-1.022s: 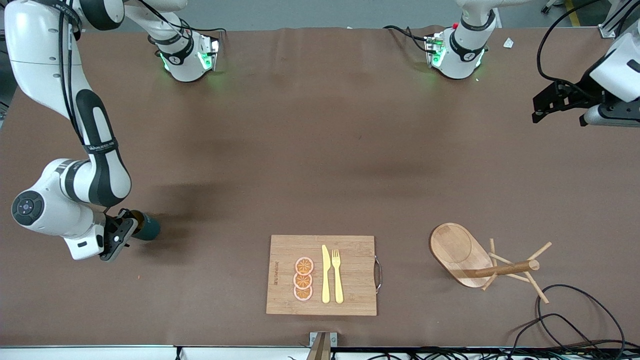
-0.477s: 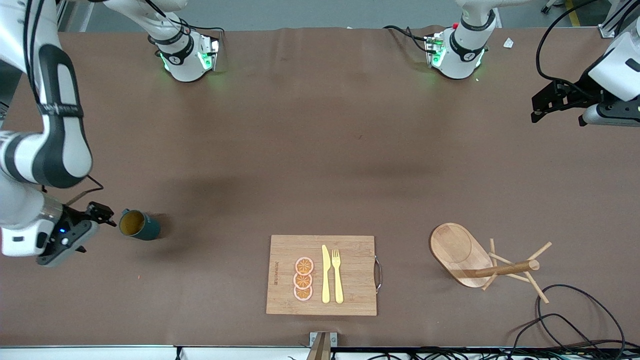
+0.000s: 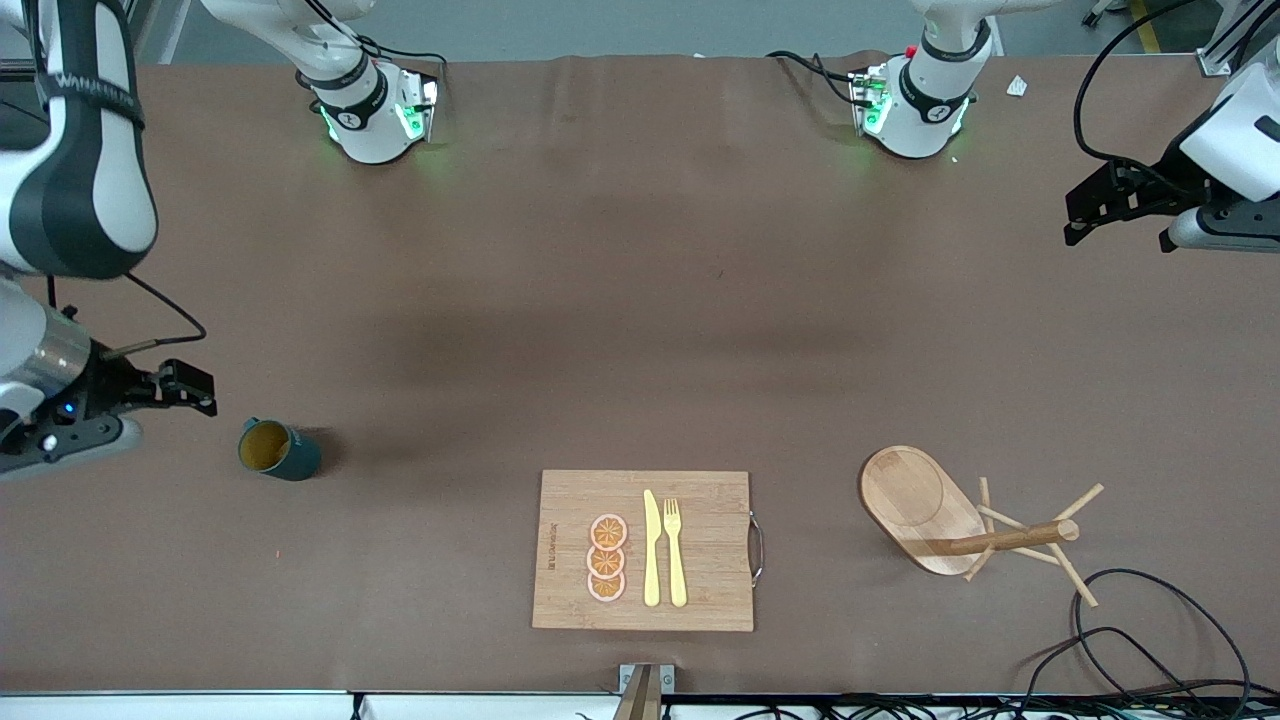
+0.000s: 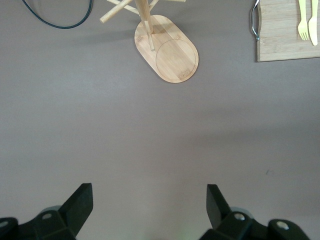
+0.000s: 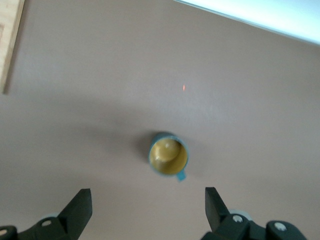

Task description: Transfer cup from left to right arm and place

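Note:
The cup [image 3: 278,450], dark teal with a yellow-brown inside, stands alone on the brown table toward the right arm's end; in the right wrist view the cup [image 5: 168,156] shows its mouth up and its small handle. My right gripper [image 3: 190,388] hangs open and empty above the table beside the cup, closer to the table's end, and its own view has the right gripper [image 5: 148,202] apart from the cup. The left gripper [image 3: 1075,222] waits open and empty, high over the left arm's end; under the left gripper [image 4: 150,200] lies bare table.
A wooden cutting board [image 3: 700,590] with orange slices, a knife and a fork lies near the front edge. The wooden peg stand [image 3: 925,510] is beside it toward the left arm's end, with black cables [image 3: 1150,640] nearer the front camera.
The right gripper opened, let go of the cup and drew back up toward the table's end. The cup stays where it was set. The left arm barely moved.

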Robot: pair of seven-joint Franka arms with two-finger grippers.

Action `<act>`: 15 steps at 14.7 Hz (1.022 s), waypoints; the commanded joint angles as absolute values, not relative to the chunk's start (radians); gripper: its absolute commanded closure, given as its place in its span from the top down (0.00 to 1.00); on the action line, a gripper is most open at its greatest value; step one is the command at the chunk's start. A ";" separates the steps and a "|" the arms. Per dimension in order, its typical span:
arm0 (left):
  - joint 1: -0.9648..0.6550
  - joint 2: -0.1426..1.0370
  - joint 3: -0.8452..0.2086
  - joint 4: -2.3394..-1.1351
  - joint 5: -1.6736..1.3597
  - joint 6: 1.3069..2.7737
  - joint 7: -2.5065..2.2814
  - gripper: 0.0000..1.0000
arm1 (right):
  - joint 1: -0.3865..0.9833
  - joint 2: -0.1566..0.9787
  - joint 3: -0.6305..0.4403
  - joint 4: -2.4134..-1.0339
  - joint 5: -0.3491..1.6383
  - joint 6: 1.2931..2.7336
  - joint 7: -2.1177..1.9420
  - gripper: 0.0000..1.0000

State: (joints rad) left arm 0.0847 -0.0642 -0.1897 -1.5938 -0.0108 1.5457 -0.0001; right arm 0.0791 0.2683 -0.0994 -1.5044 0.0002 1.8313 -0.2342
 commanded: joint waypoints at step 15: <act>0.100 -0.057 -0.189 -1.543 -0.006 1.539 0.012 1.00 | 0.069 -0.040 -0.098 -1.600 -0.026 1.698 0.092 1.00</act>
State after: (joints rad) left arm 0.0862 -0.0613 -0.1872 -1.5617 -0.0108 1.5457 -0.0001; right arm 0.0874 -0.0182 -0.1088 -1.5706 -0.0075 1.6871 0.0704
